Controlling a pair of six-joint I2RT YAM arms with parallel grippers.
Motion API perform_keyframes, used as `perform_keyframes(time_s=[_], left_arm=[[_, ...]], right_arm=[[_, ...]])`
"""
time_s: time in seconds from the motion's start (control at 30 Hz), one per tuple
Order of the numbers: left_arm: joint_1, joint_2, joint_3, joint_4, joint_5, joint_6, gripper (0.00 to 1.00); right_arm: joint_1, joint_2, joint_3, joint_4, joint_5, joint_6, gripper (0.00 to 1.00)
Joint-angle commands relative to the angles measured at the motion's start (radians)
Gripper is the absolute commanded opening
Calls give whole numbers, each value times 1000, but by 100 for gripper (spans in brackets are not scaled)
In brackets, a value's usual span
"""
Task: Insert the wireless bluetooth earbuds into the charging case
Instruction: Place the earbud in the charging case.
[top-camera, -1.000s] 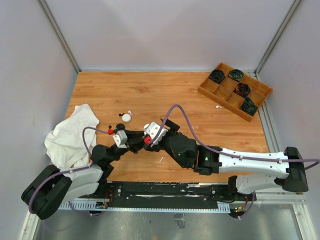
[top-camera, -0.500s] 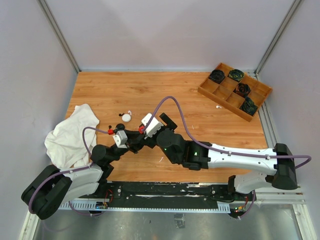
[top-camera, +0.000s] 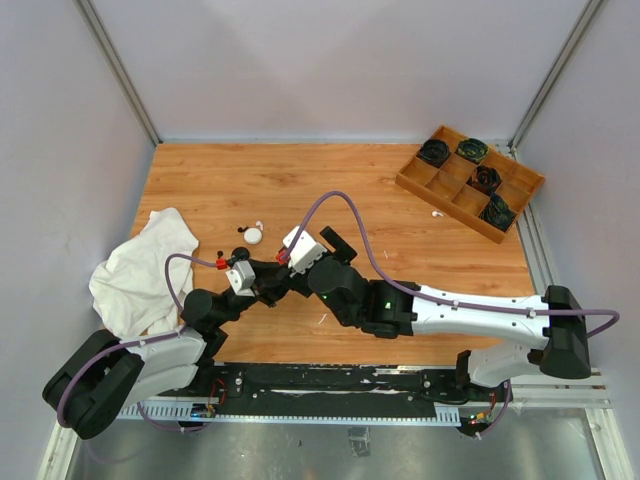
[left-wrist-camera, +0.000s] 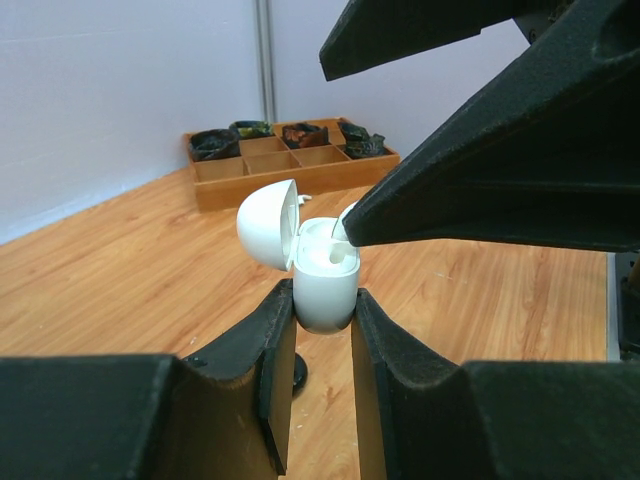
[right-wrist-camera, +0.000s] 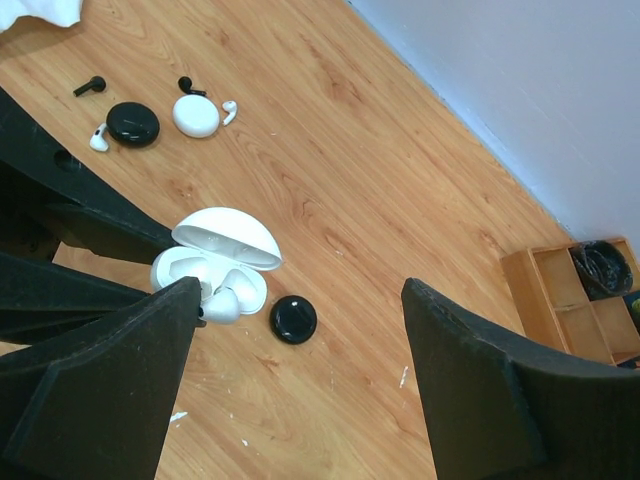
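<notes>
Between fingers of left gripper (left-wrist-camera: 322, 310): case (left-wrist-camera: 322, 285), clamped, lid open. Right gripper (right-wrist-camera: 300, 290) spread wide, one fingertip (left-wrist-camera: 385, 212) at earbud (right-wrist-camera: 222, 303) at case mouth. Likely seating step; next, gentle downward press.

The white case (left-wrist-camera: 325, 290) stands upright, clamped by the left pincer (left-wrist-camera: 324, 310), lid open, with a white earbud (left-wrist-camera: 338, 252) in its top. Loose earbuds (right-wrist-camera: 98, 137) — white and black — lie beyond the tips.

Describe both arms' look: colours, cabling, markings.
The left arm and right arm have black joints and white shell links. A purple cable loops along each; a white camera block with red connector sits at each wrist. Green lights dot the right arm. The left end effector and right end effector have black tapered fingers.
</notes>
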Motion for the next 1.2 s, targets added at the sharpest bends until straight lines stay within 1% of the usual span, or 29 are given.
perform_keyframes(time_s=[0.0,0.33,0.63,0.77,0.93,1.07,1.17], left_arm=[[2,-7,-11,36,-11,18,0],[2,-3,-12,40,-5,15,0],[2,-9,-12,37,-5,17,0],[1,-8,-12,35,-4,18,0],[2,-7,-10,33,-7,19,0],[1,-4,-9,32,1,21,0],[2,-3,-9,33,4,19,0]], right_arm=[[-9,-35,-3,-28,36,9,83],[-38,-68,-34,-52,41,19,83],[-56,-76,-46,-59,10,13,84],[-92,-90,-48,-81,-26,38,84],[-178,-95,-26,-167,-92,75,84],[-287,-83,-1,-259,-126,101,84],[-393,-57,15,-320,-157,115,84]])
